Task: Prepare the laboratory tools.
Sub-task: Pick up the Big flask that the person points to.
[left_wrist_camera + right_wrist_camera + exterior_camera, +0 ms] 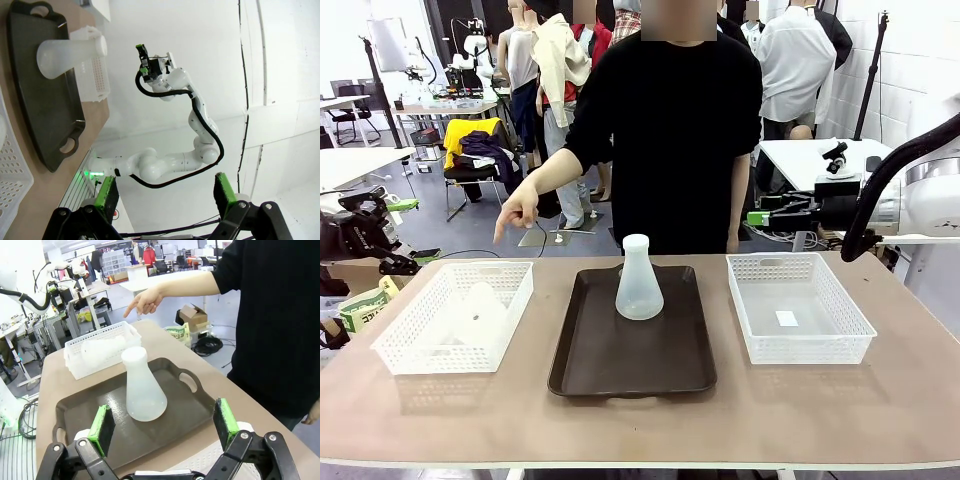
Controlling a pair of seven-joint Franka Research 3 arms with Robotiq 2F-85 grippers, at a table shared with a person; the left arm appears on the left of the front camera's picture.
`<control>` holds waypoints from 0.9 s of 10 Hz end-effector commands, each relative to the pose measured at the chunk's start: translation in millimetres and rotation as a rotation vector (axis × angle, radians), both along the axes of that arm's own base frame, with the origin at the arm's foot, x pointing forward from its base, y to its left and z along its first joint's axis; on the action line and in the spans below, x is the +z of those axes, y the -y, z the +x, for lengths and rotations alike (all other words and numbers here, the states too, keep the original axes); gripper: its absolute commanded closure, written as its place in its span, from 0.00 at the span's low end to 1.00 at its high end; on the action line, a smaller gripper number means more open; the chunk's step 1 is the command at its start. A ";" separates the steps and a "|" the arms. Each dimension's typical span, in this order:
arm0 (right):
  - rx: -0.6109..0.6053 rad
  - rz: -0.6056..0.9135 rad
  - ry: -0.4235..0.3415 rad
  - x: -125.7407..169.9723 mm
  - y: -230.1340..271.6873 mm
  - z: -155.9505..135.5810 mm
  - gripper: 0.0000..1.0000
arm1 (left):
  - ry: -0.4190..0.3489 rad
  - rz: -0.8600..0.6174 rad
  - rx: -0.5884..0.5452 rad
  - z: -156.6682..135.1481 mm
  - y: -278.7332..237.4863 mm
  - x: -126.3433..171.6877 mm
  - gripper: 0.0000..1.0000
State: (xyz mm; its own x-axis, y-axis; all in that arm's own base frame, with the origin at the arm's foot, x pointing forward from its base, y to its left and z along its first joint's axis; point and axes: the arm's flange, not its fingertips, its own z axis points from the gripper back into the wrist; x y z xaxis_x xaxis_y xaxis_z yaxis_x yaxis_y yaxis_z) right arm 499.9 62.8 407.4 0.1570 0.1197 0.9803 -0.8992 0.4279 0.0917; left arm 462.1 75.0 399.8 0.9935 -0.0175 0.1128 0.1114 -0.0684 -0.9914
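**Next pick: the flask in the basket left of the tray**

Front view: one flask [639,285] stands upright on the dark brown tray [620,365], toward its far end. The second flask [480,312] sits in the white lattice basket [395,350] left of the tray, apparently on its side. The person's hand [517,213] points down toward it from beyond the tray's far-left corner. I judge this flask to be your next pick.

Left wrist view: your left gripper [166,195] has its fingers spread wide with nothing between them. It is aimed past the tray's end, so turn it toward the basket and come in from above, because the lattice walls block a sideways approach.

Right wrist view: your right gripper [164,425] is equally splayed and empty, just off the tray's right side. Keep it there.

The flasks are frosted, translucent and smooth. Each has a wide flat base and sloping walls that end in a short neck with a thicker lip. Pads would probably slide on the cone, so close them on the neck under the lip. The tray has a raised rim and cut-out handles, so lift the flask over the rim and set it down base-flat beside the first.
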 end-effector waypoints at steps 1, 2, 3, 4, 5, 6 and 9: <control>0.002 -0.001 -0.004 0.6 -0.7 -0.4 0.00 | 0.032 0.049 0.057 0.1 0.9 10.2 0.00; 0.002 -0.001 -0.004 0.6 -0.7 -0.4 0.00 | 0.055 0.132 0.101 1.1 5.2 24.3 0.00; 0.002 -0.001 -0.004 0.6 -0.7 -0.4 0.00 | 0.071 0.207 0.140 4.1 10.1 40.6 0.00; 0.002 -0.001 -0.004 0.6 -0.7 -0.4 0.00 | 0.085 0.253 0.141 3.9 15.1 52.8 0.00; 0.002 -0.001 -0.004 0.6 -0.7 -0.4 0.00 | 0.104 0.379 0.152 3.7 27.3 68.6 0.00; 0.002 -0.001 -0.004 0.6 -0.7 -0.4 0.00 | 0.021 0.542 0.171 7.1 39.3 79.6 0.00; 0.002 -0.001 -0.004 0.6 -0.7 -0.4 0.00 | -0.091 0.932 0.305 21.4 75.6 95.2 0.00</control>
State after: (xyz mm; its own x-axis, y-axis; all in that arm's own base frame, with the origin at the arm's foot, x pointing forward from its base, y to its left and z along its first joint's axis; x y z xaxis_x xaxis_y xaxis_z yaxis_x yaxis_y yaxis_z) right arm 499.9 62.7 407.9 0.1559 0.1199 0.9805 -0.8992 0.4281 0.0907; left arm 485.1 13.7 502.9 0.9594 0.1787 0.2182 0.0362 0.6890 -0.7239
